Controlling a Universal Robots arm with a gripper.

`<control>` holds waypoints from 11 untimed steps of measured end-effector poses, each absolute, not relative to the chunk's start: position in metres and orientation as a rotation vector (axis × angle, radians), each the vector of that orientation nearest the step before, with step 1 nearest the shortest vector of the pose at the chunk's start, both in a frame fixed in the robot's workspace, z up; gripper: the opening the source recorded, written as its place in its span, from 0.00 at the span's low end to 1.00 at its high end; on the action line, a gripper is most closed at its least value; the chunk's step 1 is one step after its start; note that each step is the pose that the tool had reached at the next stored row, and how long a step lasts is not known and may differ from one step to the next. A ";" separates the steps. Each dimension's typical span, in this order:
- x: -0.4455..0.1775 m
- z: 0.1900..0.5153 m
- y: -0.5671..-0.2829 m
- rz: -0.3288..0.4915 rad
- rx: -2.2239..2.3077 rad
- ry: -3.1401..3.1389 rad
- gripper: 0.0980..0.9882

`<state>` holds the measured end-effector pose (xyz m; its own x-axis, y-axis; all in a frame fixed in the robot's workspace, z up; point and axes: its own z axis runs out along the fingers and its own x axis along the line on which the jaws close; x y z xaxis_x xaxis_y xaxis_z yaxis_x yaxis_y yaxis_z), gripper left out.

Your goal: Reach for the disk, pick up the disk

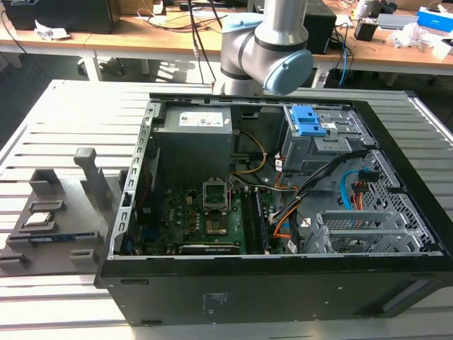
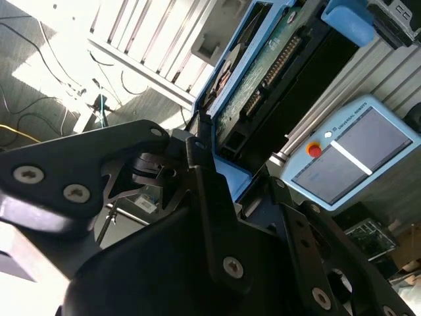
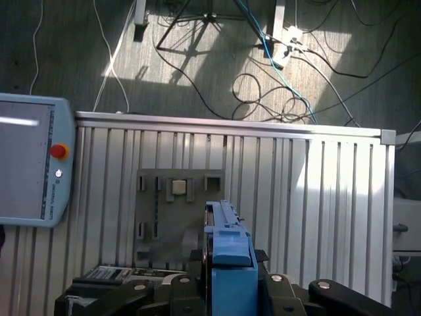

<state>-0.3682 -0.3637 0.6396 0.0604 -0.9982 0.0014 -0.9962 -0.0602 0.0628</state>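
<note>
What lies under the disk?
In the first wrist view, a grey tray on the slatted table lies below the disk; the disk covers part of the tray.

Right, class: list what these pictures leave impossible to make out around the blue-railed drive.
Blue-railed rectangular disk: label face unseen; edge-on in first wrist view, green circuit board facing second wrist view.
Its near end: covered by the black gripper, second wrist view.
Grey robot arm: cut off at exterior view's top edge.
Small parts on grey fixture tray: too small, exterior view.
</note>
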 end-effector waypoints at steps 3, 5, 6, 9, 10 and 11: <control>-0.355 0.640 -0.363 -0.066 2.253 -2.121 0.30; -0.341 0.640 -0.363 -0.066 2.253 -2.121 0.30; -0.336 0.640 -0.362 -0.066 2.253 -2.120 0.30; -0.317 0.640 -0.361 -0.067 2.252 -2.120 0.30; -0.309 0.639 -0.361 -0.068 2.252 -2.120 0.30; -0.302 0.639 -0.360 -0.069 2.251 -2.119 0.30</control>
